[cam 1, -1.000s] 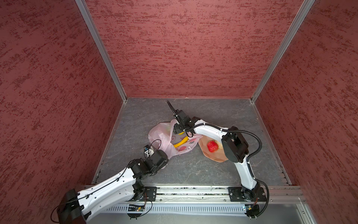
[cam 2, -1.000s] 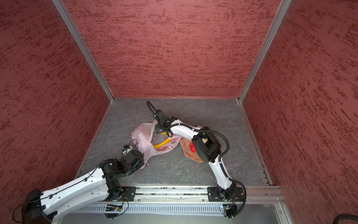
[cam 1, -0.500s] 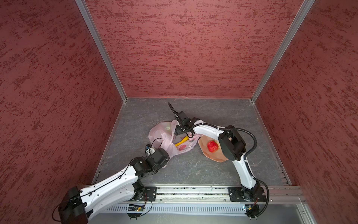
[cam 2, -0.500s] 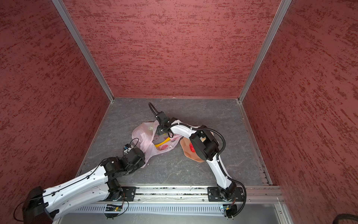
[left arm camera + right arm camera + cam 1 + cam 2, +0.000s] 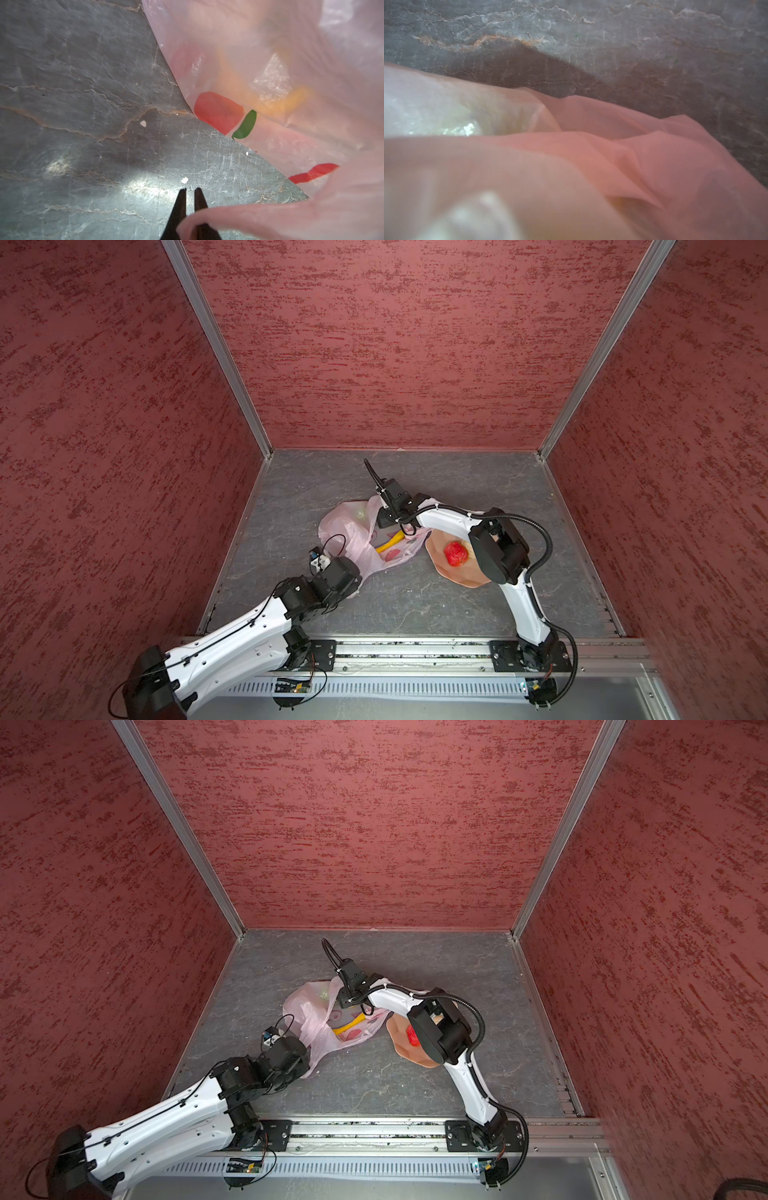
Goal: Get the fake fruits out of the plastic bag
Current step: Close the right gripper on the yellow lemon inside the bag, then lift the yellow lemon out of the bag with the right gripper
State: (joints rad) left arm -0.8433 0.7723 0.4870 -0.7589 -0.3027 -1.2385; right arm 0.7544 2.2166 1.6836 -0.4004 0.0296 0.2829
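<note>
The pink plastic bag (image 5: 349,531) (image 5: 309,1011) lies crumpled on the grey floor. A yellow banana (image 5: 390,541) (image 5: 349,1027) shows in its open mouth, and a green fruit (image 5: 360,513) shows faintly through the film. A red fruit (image 5: 456,553) (image 5: 412,1036) sits in the peach bowl (image 5: 453,576). My right gripper (image 5: 384,520) (image 5: 345,1002) reaches into the bag's far side, its fingers hidden by plastic. At the bag's near corner, my left gripper (image 5: 190,190) is shut on a pink strip of the bag (image 5: 270,52). Pink film (image 5: 591,166) fills the lower part of the right wrist view.
Red textured walls enclose the grey stone floor (image 5: 415,605) on three sides. The bowl (image 5: 411,1052) stands just right of the bag, partly under my right arm's elbow. A metal rail (image 5: 415,651) runs along the front edge.
My right gripper has moved slightly down inside the bag's mouth. The left arm has hardly moved and keeps its hold.
</note>
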